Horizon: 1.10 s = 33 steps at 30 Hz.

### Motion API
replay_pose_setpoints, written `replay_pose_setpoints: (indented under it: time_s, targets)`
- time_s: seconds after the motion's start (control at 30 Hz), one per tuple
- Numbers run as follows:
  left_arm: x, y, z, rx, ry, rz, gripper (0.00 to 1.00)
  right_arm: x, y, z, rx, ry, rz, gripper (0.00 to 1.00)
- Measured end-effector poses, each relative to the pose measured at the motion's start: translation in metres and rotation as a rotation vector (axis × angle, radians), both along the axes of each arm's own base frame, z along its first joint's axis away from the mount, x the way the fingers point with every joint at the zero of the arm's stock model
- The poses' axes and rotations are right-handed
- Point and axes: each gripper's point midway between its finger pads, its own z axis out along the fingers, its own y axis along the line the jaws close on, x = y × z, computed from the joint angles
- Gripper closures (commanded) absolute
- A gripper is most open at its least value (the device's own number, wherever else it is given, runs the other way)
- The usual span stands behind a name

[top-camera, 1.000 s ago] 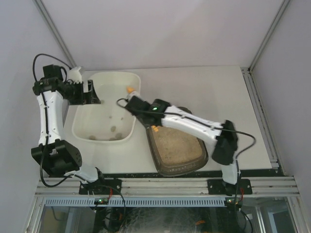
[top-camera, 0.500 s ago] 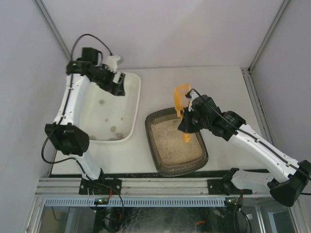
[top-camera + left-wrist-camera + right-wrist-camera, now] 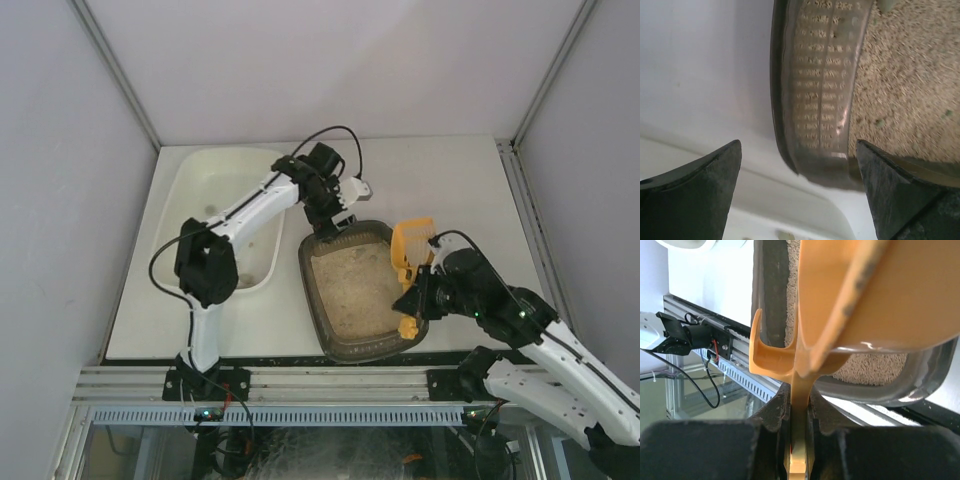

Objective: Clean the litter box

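The dark grey-brown litter box [image 3: 330, 345] with beige litter sits at the table's front centre. My left gripper [image 3: 330, 222] is open at its far left corner. In the left wrist view [image 3: 797, 192] the jaws stand wide apart on either side of the box's rim [image 3: 815, 90], with nothing held. My right gripper [image 3: 418, 298] is shut on the handle of an orange litter scoop [image 3: 411, 244], held over the box's right edge. In the right wrist view the scoop [image 3: 880, 290] fills the top and my gripper [image 3: 800, 440] clamps its handle.
A white plastic tub [image 3: 215, 160] stands left of the litter box, with a few small clumps [image 3: 236, 265] on its floor. An aluminium rail [image 3: 330, 382] runs along the table's near edge. Grey walls close in the left, back and right.
My left arm has swung right from the white tub's far end to the litter box's far left corner. My right arm has drawn the scoop back toward the box's right edge.
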Motion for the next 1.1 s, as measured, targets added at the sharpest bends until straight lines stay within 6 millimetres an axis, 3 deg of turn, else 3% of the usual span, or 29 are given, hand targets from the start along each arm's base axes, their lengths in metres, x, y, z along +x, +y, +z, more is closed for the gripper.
replay_pose_setpoints:
  time_s: [0.2, 0.3, 0.43, 0.57, 0.73, 0.9, 1.1]
  targets:
    - [0.010, -0.023, -0.046, 0.073, -0.023, -0.032, 0.00, -0.017, -0.018, 0.000, 0.041, 0.009, -0.067, 1.00]
    - [0.008, -0.031, -0.053, 0.084, -0.032, -0.047, 0.00, -0.020, -0.022, 0.003, 0.072, -0.003, -0.091, 1.00]
    - [0.008, -0.039, -0.057, 0.092, -0.049, -0.074, 0.00, -0.023, -0.024, -0.010, 0.067, 0.030, -0.112, 1.00]
    - [0.005, -0.040, -0.073, 0.116, -0.018, -0.097, 0.00, -0.024, -0.025, -0.016, 0.056, 0.055, -0.118, 1.00]
    - [0.000, -0.032, -0.091, 0.157, 0.037, -0.109, 0.26, -0.024, -0.021, -0.023, 0.032, 0.093, -0.108, 1.00]
    - [0.002, -0.031, -0.089, 0.104, 0.105, -0.060, 0.48, -0.024, -0.013, -0.033, -0.002, 0.156, -0.076, 1.00]
    - [0.002, -0.024, -0.086, 0.020, 0.210, 0.042, 0.52, -0.025, -0.009, -0.046, -0.064, 0.201, -0.020, 1.00]
